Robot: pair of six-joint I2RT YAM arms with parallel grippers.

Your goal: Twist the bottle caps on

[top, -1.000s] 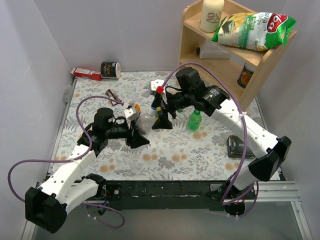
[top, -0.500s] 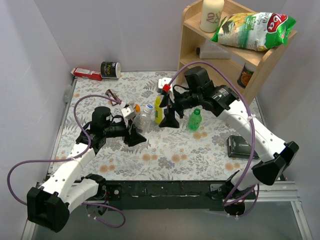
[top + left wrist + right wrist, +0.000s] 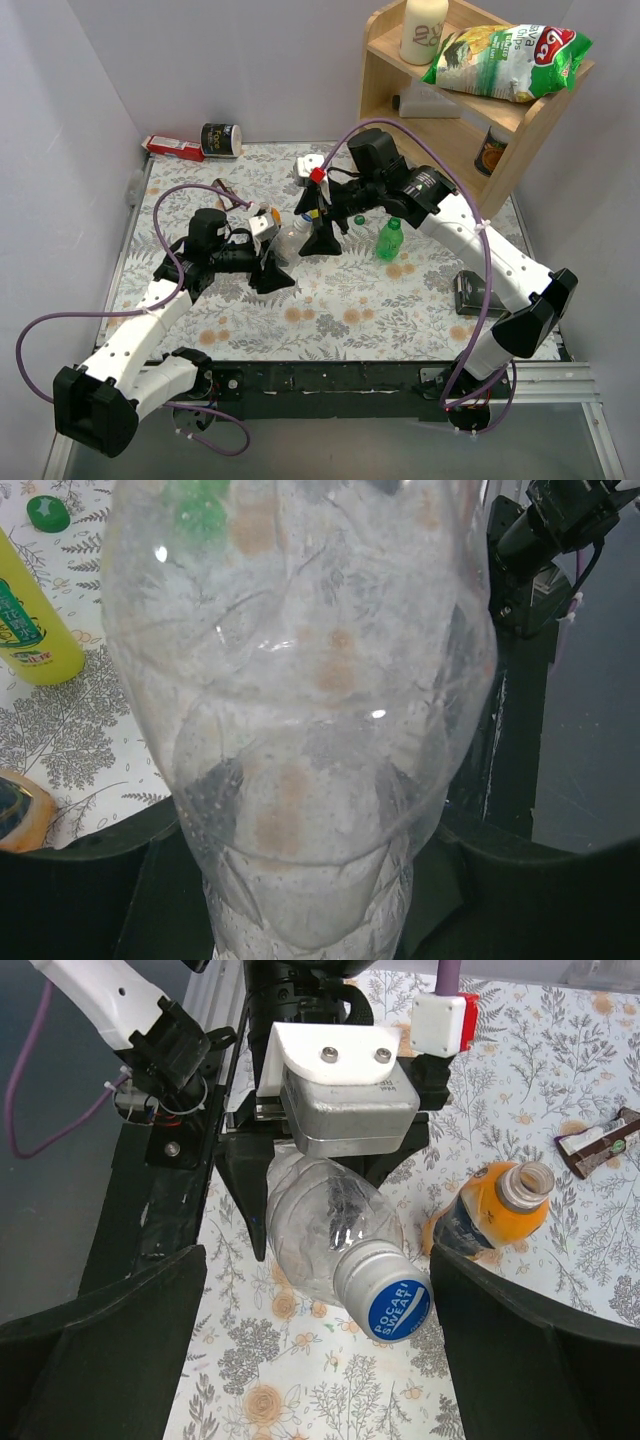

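My left gripper (image 3: 300, 885) is shut on the clear bottle (image 3: 300, 680), which fills the left wrist view and leans toward the right arm. The bottle (image 3: 330, 1220) wears a blue-topped cap (image 3: 385, 1297) on its neck. My right gripper (image 3: 318, 1295) is open, with one finger on each side of that cap and not touching it. From above, the right gripper (image 3: 318, 240) hangs over the bottle's top beside the left gripper (image 3: 270, 265). The orange bottle (image 3: 495, 1210) stands uncapped close by. The green bottle (image 3: 389, 240) stands to the right, and a loose green cap (image 3: 359, 219) lies near it.
A slim yellow bottle (image 3: 30, 620) stands beside the clear one. A snack wrapper (image 3: 598, 1140) lies on the floral mat. A dark tin (image 3: 221, 140) and a red box (image 3: 175, 148) sit at the back left. A wooden shelf (image 3: 470, 90) is at the back right and a black device (image 3: 475, 293) at the right.
The right gripper swung off to the right, then came back left over the clear bottle's cap. The left gripper has kept its hold on the bottle.
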